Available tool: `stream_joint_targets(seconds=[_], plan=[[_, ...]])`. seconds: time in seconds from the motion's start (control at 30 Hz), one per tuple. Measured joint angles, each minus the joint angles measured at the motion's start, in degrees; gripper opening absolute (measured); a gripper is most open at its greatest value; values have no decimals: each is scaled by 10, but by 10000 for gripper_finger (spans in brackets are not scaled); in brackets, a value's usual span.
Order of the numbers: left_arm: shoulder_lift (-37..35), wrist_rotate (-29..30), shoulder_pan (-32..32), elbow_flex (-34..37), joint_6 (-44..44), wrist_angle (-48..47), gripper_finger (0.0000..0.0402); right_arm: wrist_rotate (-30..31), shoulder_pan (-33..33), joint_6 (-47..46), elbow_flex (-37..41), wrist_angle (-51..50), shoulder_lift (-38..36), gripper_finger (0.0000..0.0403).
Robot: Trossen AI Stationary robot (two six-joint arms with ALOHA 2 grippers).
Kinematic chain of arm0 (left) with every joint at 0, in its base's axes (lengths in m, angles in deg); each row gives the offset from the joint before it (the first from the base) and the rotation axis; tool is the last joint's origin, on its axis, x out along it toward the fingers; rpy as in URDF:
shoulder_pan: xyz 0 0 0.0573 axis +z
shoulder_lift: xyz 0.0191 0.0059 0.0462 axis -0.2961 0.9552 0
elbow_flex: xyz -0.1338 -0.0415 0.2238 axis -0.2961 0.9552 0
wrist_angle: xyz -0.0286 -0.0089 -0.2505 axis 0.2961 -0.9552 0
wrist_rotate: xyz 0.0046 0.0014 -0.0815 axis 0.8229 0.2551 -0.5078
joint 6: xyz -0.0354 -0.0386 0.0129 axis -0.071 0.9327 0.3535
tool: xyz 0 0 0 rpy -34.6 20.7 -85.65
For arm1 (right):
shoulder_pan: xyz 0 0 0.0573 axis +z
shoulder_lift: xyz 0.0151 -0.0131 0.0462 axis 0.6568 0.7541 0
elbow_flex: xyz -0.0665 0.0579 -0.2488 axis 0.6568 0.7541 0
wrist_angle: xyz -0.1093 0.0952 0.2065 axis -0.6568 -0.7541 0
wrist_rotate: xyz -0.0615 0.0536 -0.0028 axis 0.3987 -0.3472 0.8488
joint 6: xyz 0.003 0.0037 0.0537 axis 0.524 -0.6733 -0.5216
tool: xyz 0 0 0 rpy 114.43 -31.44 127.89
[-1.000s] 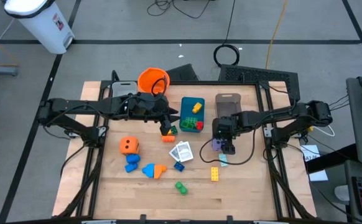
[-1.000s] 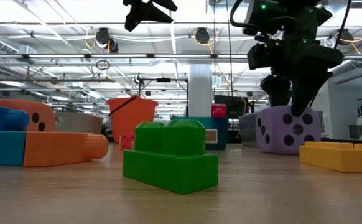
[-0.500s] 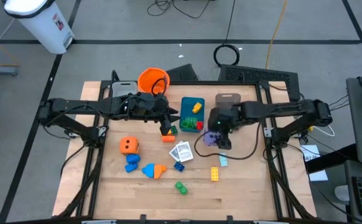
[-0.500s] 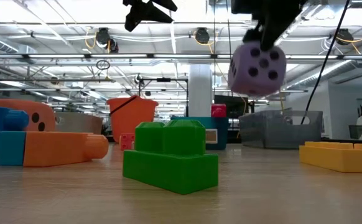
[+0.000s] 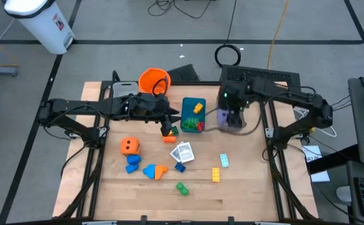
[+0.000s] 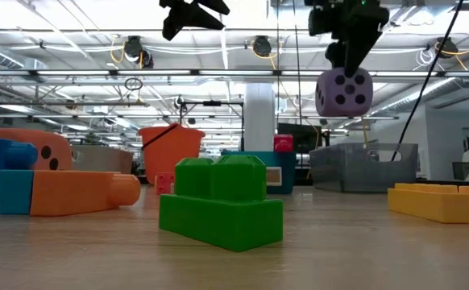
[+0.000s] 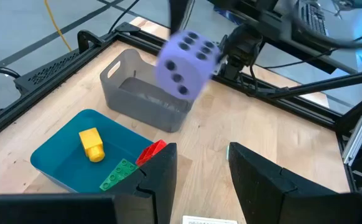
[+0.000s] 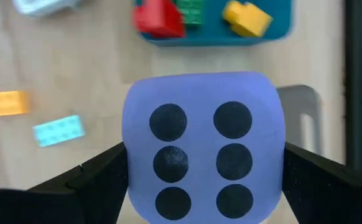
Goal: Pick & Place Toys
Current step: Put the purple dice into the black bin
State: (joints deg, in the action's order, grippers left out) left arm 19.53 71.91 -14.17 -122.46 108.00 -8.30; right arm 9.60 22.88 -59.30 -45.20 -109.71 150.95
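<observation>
The right gripper (image 6: 349, 58) pinches the purple die (image 6: 343, 92) between its two fingers, high off the table, over the near edge of the grey tray (image 5: 229, 100). This looks like the carry step of placing the die; the next move calls for centring it above the tray, lowering, and spreading the fingers. The left gripper (image 5: 169, 116) hovers partly spread and empty beside the teal tray (image 5: 186, 103), which already holds a yellow brick (image 7: 91, 142), a red brick (image 7: 150, 152) and a green brick (image 7: 117, 173).
</observation>
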Motion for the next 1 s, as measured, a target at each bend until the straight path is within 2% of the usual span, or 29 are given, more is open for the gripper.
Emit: stream_joint_targets(seconds=[0.2,0.33,0.63,1.0], plan=[[0,0,0,0,0,0,152,-1,-100,78,4,30,0,348],[0,0,0,0,0,0,152,-18,-140,136,31,53,0,348],[0,0,2,0,0,0,152,-32,-166,200,109,141,0,349],[0,-1,8,0,4,0,152,-30,-194,238,174,192,0,349]])
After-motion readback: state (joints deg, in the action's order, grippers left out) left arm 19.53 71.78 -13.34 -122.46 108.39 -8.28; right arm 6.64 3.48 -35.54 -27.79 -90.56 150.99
